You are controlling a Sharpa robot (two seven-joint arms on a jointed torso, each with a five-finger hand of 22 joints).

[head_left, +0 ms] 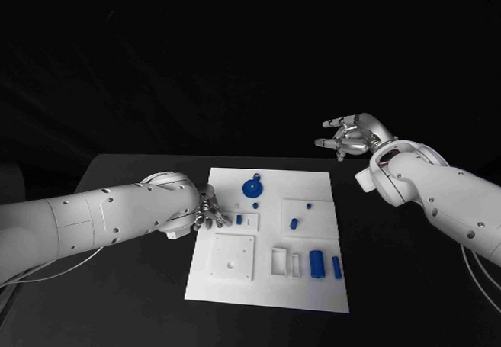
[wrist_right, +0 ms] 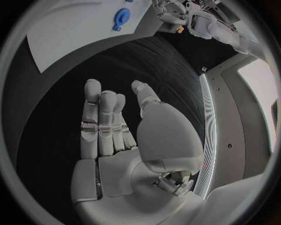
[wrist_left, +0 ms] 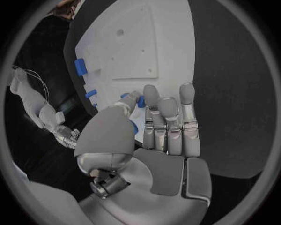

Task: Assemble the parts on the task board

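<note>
The left arm [head_left: 84, 221] reaches in low over the black tabletop [head_left: 125, 306], and the left hand [head_left: 209, 212] rests at the left edge of the white task board [head_left: 268, 288], about halfway along that edge. In the left wrist view its fingers [wrist_left: 166, 117] stand straight and close side by side, while the thumb tip touches a small blue part [wrist_left: 140, 101] at the board's edge; whether that part is actually pinched I cannot tell. From the head camera a small blue part [head_left: 239, 219] lies just beside the fingertips of this hand. On the board, going from left to right, a raised white square plate [head_left: 232, 257] sits in the near left area, a round blue disc [head_left: 252, 189] lies toward the far end with a tiny blue piece [head_left: 255, 206] just below it, another small blue piece [head_left: 294, 222] lies on a square white panel right of the middle, and 2 blue cylinders [head_left: 316, 264] lie flat side by side near the right edge, next to white open frames [head_left: 280, 261]. The right hand [head_left: 348, 139] hangs raised well beyond the board's far right corner, clear of everything; its fingers [wrist_right: 99, 117] are extended, the thumb set apart, and it holds nothing.
</note>
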